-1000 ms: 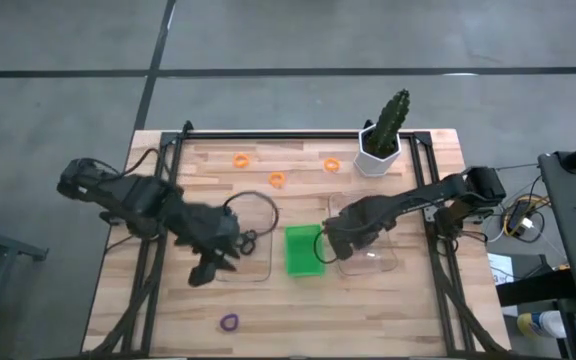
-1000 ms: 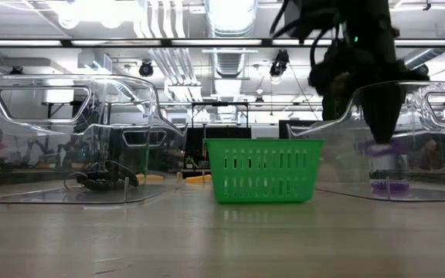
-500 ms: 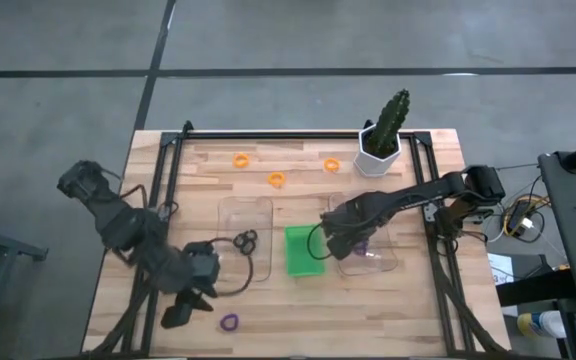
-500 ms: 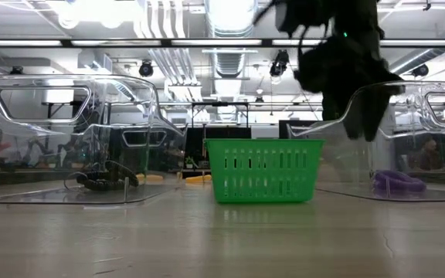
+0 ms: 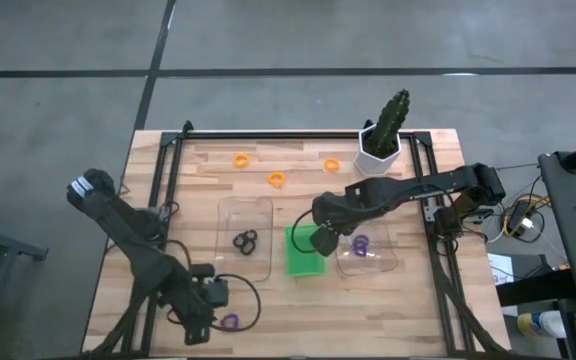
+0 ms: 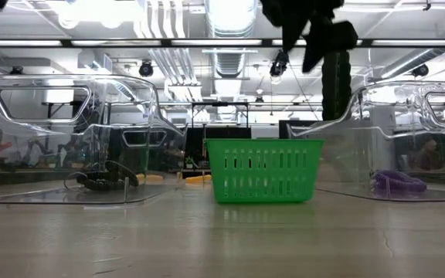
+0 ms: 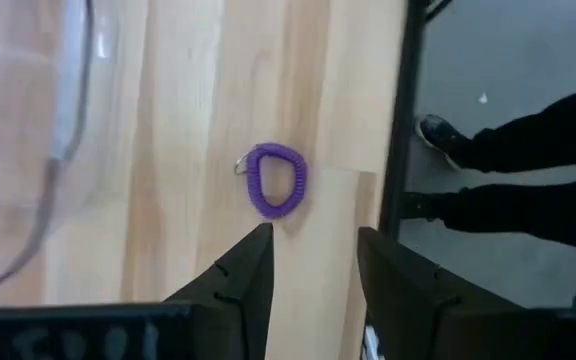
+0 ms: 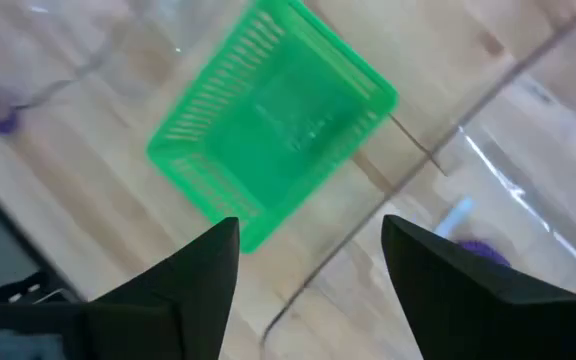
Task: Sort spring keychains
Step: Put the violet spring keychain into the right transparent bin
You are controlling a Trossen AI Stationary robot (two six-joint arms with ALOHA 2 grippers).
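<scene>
A purple spring keychain (image 7: 276,180) lies flat on the wood near the table's near edge (image 5: 230,321). My left gripper (image 7: 313,275) hovers open just short of it (image 5: 208,322). My right gripper (image 8: 318,270) is open over the green tray (image 8: 278,130), high up in the low view (image 6: 315,31). Two more purple keychains lie in the right clear tray (image 5: 383,262). Two black keychains (image 5: 245,240) lie in the left clear tray (image 5: 230,212). Three orange ones (image 5: 277,180) lie on the table's far part.
A potted cactus (image 5: 388,130) stands at the far right. The green tray (image 5: 303,250) sits between the two clear trays. A dark frame rail (image 7: 398,150) runs along the table edge close to the purple keychain. A person's legs (image 7: 528,170) show on the floor beyond it.
My left gripper has swung from over the left clear tray toward the table's near edge, up to the purple keychain there. My right gripper has let go of a purple keychain, which has dropped into the right clear tray; it has then risen and gone left over the green tray.
</scene>
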